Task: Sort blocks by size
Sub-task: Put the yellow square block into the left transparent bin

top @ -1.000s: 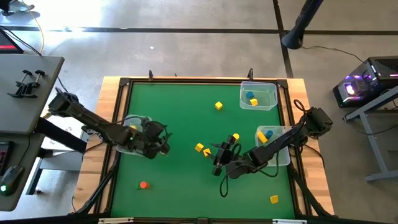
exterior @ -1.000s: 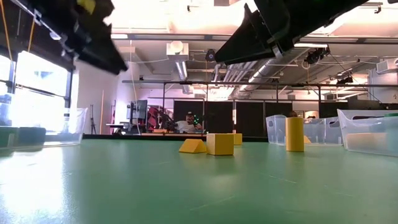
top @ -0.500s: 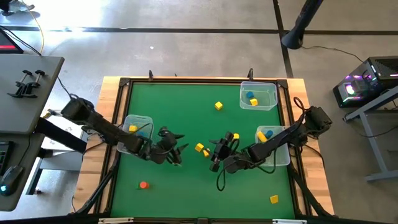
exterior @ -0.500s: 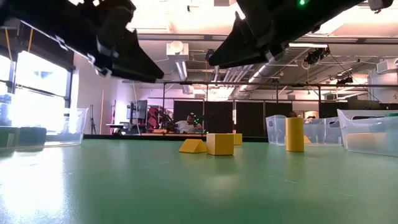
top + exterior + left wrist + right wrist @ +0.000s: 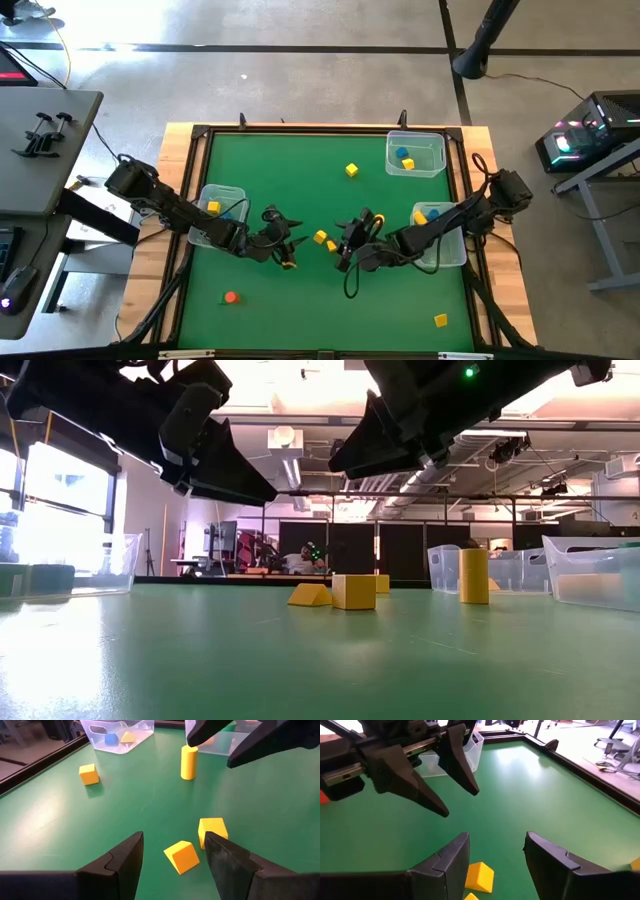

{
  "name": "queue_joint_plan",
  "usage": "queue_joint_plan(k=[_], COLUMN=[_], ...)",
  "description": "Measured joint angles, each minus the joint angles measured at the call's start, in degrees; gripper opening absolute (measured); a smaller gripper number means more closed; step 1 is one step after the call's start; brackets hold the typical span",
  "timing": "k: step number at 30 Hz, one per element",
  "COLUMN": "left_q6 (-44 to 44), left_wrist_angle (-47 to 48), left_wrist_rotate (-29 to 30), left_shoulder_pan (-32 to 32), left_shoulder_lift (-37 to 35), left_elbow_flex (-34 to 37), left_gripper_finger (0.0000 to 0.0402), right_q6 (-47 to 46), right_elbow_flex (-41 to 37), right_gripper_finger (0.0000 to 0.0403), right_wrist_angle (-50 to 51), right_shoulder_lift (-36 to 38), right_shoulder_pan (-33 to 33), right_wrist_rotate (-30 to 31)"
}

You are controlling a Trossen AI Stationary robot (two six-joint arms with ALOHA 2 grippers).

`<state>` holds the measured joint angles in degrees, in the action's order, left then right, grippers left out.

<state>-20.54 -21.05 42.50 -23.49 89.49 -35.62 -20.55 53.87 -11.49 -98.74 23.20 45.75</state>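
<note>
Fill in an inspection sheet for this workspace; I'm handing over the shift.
Surface: green mat, wooden frame.
Job's things: yellow cube and wedge at centre, yellow cylinder upright, orange block near front.
Clutter: three clear bins holding blocks.
Grippers: left gripper and right gripper open, above the centre blocks, facing each other.
Cables: black loop by right arm.
Surroundings: person seated far behind.

You've got a yellow cube (image 5: 213,830) and yellow wedge (image 5: 181,856) lying side by side mid-mat, a yellow cylinder (image 5: 189,762) upright beyond the cube, an orange-red block (image 5: 231,297) well apart.
</note>
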Motion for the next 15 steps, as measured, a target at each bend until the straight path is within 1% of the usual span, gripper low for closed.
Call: queue_joint_plan(k=[3,5,8,9,11,13,15], left_q6=[-0.2,-0.2,-0.1,0.2,0.2,0.1,0.2], left_wrist_angle=[-0.1,0.0,0.0,0.0,0.0,0.1,0.2], left_wrist_rotate=[0.0,0.0,0.0,0.0,0.1,0.1,0.1], left_shoulder_pan=[0.0,0.0,0.0,0.0,0.0,0.0,0.0], left_shoulder_lift=[0.0,0.0,0.0,0.0,0.0,0.0,0.0], left_elbow_flex=[0.0,0.0,0.0,0.0,0.0,0.0,0.0], left_gripper_finger=[0.0195,0.0195,0.0195,0.0195,0.0195,0.0195,0.0195], right_q6=[0.1,0.2,0.1,0.0,-0.8,-4.6,-7.4], right_elbow_flex=[0.0,0.0,0.0,0.0,0.0,0.0,0.1], right_gripper_finger=[0.0181,0.0181,0.0181,0.0181,0.0181,0.0181,0.0181], right_wrist_angle=[0.0,0.0,0.0,0.2,2.0,5.2,8.9], right_shoulder_lift=[0.0,0.0,0.0,0.2,1.1,2.7,4.0], right_shoulder_pan=[0.0,-0.2,-1.5,-2.4,-5.0,-8.7,-12.6], right_wrist_rotate=[-0.4,0.6,0.6,-0.2,-3.8,-7.9,-10.6])
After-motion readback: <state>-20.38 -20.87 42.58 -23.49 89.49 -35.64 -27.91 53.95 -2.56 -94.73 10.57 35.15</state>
